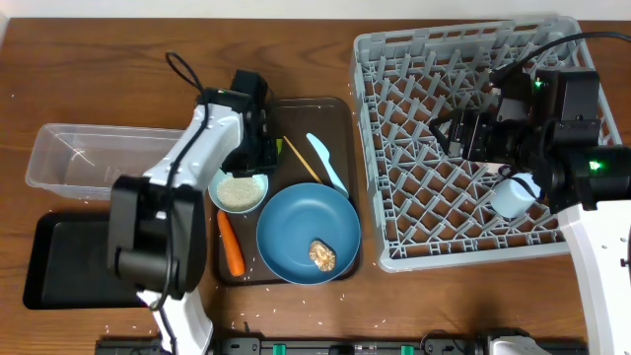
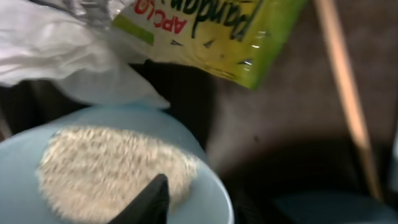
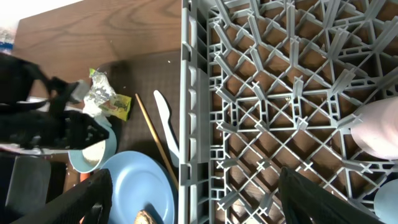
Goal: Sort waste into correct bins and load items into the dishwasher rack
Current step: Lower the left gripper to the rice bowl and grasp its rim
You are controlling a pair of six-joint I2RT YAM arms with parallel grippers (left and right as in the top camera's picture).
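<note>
Overhead, the left gripper (image 1: 259, 158) hangs low over the dark brown serving tray (image 1: 340, 118), at the far rim of the round pale-blue bowl (image 1: 240, 190) heaped with white rice grains (image 2: 106, 168). In the left wrist view two dark fingertips show, above the bowl's near rim, with a gap between them. Just beyond the bowl lie the yellow-green snack wrapper (image 2: 217, 37) and the white crumpled tissue (image 2: 68, 56), touching each other. The small orange carrot (image 1: 230, 244) lies beside the large round dark-blue plate (image 1: 296, 222), which carries the brown food lump (image 1: 321, 254).

The right gripper (image 3: 194, 174) hovers over the large square grey plastic rack (image 3: 261, 93), its fingers (image 3: 81, 199) spread wide with nothing between them. A pinkish-white cup (image 3: 379, 130) and a light-blue cup (image 1: 515, 194) sit in the rack to that gripper's right.
</note>
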